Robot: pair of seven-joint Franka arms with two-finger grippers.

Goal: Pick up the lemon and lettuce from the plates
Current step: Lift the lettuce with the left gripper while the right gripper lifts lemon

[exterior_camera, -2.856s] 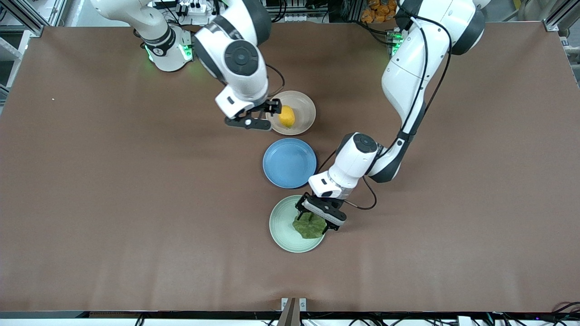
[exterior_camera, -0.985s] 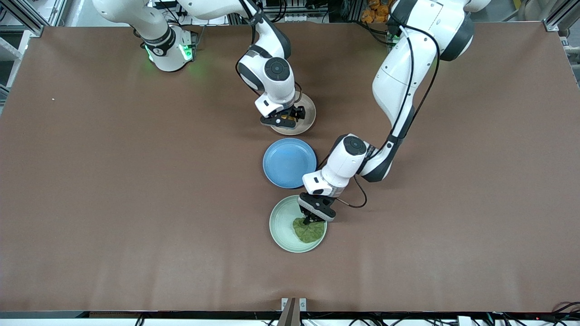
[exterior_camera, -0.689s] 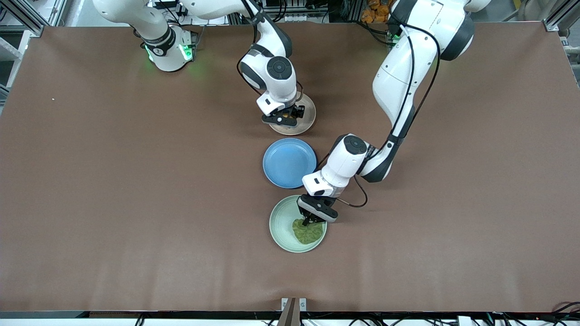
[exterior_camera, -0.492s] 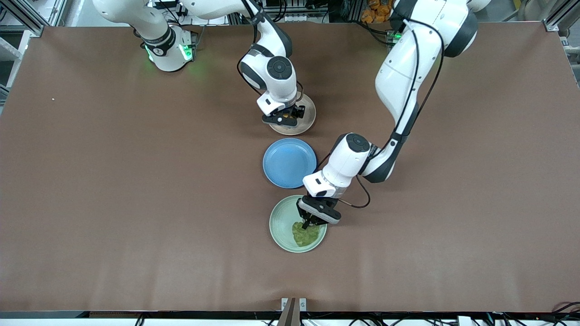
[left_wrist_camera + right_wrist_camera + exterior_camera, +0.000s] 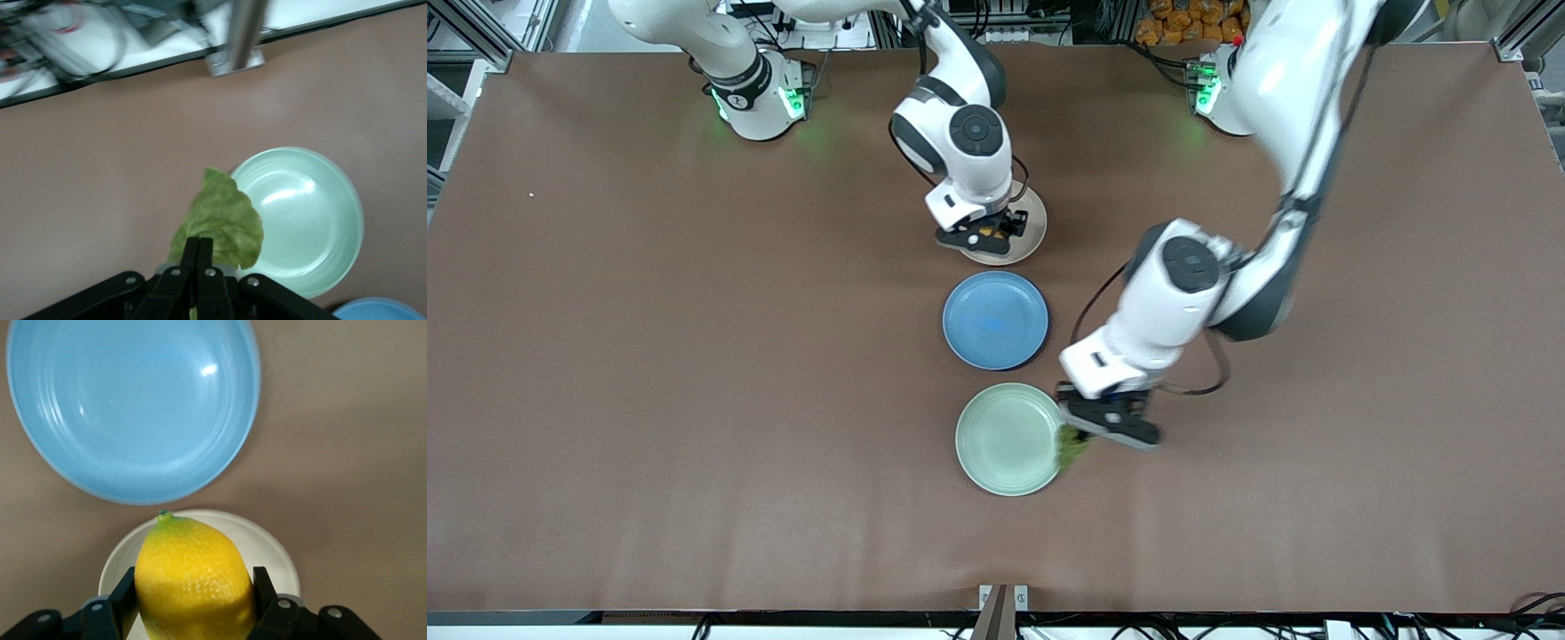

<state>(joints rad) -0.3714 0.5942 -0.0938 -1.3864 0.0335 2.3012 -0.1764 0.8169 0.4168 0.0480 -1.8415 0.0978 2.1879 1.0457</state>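
My left gripper [image 5: 1083, 433] is shut on the lettuce [image 5: 1071, 449], a crinkled green leaf that hangs over the rim of the pale mint green plate [image 5: 996, 440]; in the left wrist view the lettuce [image 5: 223, 223] hangs from my left gripper [image 5: 199, 250] beside the bare mint plate [image 5: 307, 213]. My right gripper [image 5: 987, 234] is shut on the yellow lemon [image 5: 193, 580] over the beige plate [image 5: 1030, 233]; the right wrist view shows my right gripper [image 5: 193, 590] holding it above the beige plate [image 5: 267, 550]. The lemon barely shows in the front view.
A blue plate [image 5: 995, 319] stands between the beige and mint plates, and shows in the right wrist view [image 5: 127, 407]. A metal bracket [image 5: 1002, 597] sits at the table's near edge.
My left gripper has closed on the lettuce, lifted it off the mint plate and moved toward the left arm's end. My right gripper came down, closed on the lemon and has lifted slightly.
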